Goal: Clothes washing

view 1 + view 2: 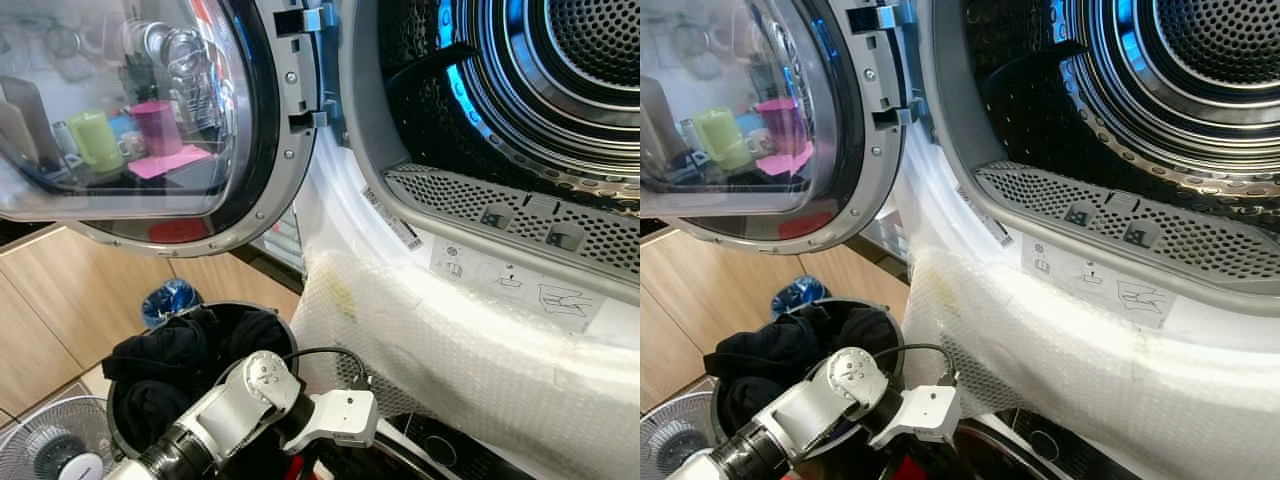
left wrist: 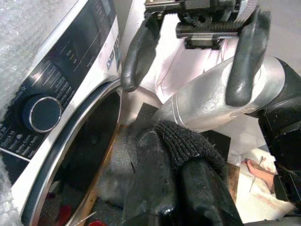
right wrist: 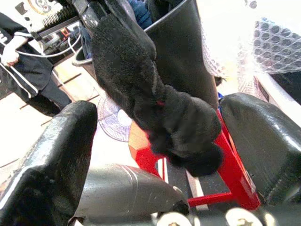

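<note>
Silver and jointed, the left arm [image 1: 240, 400] reaches across well below the open drum [image 1: 560, 80], the mark for placing everything else.

The drum gapes wide and looks bare inside, so loading seems hardly begun. Its round glass door [image 1: 130, 110] is swung fully back to the drum's left, which leaves both arms a free path to the mouth. A sheet of bubble wrap [image 1: 450, 340] is draped over the white front just below the drum's lip, probably as padding against knocks from the arms.

Further below the drum and to its left stands a black bin [image 3: 183, 56] heaped with dark clothes [image 1: 170, 355], close enough to lift from without walking. Directly under the drum sits a second machine, its control panel [image 2: 70, 61] and dial [image 2: 42, 113] beside the arms.

One dark knitted garment [image 3: 141, 94] is out of the bin, hanging low beneath the drum and not yet raised to it. It dangles in the gap of the right gripper [image 3: 160, 108], whose fingers stand wide apart on either side and do not appear to press it. The left gripper [image 2: 183, 92] holds the same garment with fingers closed on it.

A small fan [image 1: 40, 440] stands on the floor, far below the drum to its left.
</note>
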